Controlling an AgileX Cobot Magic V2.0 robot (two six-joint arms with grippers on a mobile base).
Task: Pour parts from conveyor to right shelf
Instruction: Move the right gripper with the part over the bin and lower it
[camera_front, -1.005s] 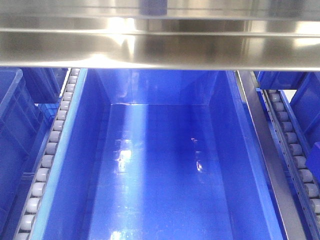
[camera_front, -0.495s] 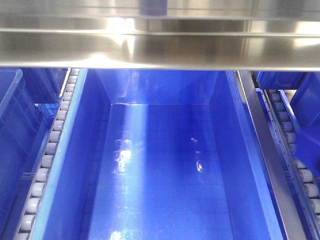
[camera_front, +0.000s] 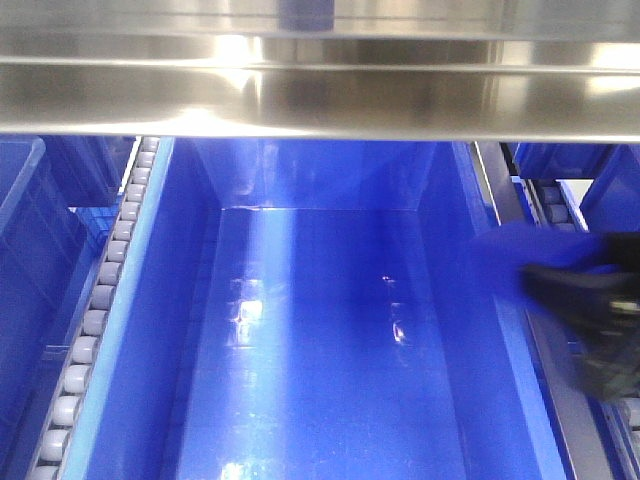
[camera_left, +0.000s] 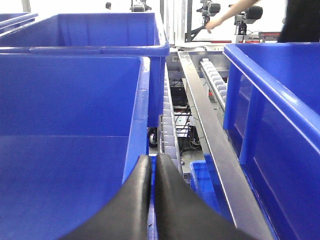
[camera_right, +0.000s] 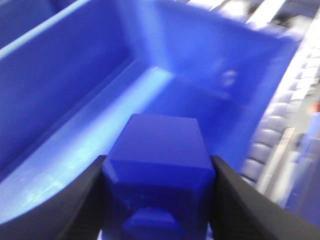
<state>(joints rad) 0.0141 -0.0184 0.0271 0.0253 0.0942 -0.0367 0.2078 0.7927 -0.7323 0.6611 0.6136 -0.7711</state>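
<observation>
Knob-toward-camera blue part (camera_right: 157, 165) clamped in right end effector (camera_right: 159, 200) over bin (camera_right: 60, 95); left end effector (camera_left: 152, 165) together.

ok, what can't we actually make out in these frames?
- Front view: right gripper and its load are motion-blurred and cut by the right edge.
- Right wrist view: blue part hides the bin floor below it.
- Left wrist view: left gripper, jaws together, cut by the bottom edge.
- Conveyor: whole in no view.

The bin (camera_front: 300, 330) is glossy, smooth blue plastic throwing white glare. At twelve o'clock, the shelf rail (camera_front: 320, 95) is brushed, mirror-bright steel. At nine o'clock, matt grey plastic rollers (camera_front: 95, 320).
</observation>
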